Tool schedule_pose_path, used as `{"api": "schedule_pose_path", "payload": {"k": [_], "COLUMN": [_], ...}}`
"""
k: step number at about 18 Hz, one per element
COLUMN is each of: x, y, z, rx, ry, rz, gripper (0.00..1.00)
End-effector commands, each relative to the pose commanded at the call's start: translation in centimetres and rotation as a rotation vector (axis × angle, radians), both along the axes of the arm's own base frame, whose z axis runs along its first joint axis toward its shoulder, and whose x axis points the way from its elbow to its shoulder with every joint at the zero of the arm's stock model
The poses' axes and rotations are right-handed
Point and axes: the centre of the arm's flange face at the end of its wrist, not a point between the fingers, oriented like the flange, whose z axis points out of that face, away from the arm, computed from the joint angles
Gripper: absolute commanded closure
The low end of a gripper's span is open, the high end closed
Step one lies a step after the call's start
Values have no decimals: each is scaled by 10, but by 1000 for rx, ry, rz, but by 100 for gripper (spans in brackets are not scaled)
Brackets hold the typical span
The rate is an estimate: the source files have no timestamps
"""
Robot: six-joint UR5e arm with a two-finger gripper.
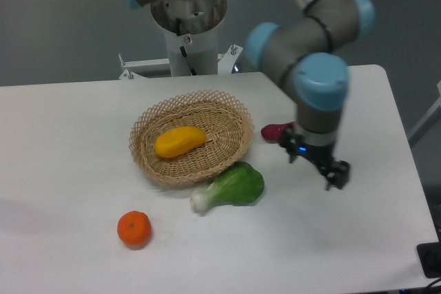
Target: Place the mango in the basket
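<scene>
The yellow-orange mango (pixel 180 141) lies inside the tan woven basket (pixel 234 151), a little left of its middle. My gripper (pixel 335 173) is far to the right of the basket, well above the table, apart from everything. Its dark fingers (pixel 340 175) point down and hold nothing; they stand wide open.
A green leafy vegetable (pixel 231 186) lies against the basket's front right rim. A dark red sweet potato (pixel 274 131) lies right of the basket, partly behind my arm. A round orange tangerine (pixel 134 228) sits at the front left. The table's right edge is near my gripper.
</scene>
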Motion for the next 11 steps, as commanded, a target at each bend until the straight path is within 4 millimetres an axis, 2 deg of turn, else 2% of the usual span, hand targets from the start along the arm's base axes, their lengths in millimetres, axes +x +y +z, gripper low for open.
{"api": "schedule_pose_path", "payload": {"k": [4, 7, 8, 11], "x": [-37, -56, -62, -61], "y": [-12, -6, -5, -6], "z": [1, -5, -7, -13], "rx": [-9, -9, -10, -19], "ry": [3, 14, 18, 12], "rz": [-27, -33, -40, -44], "gripper": [0, 0, 0, 0]}}
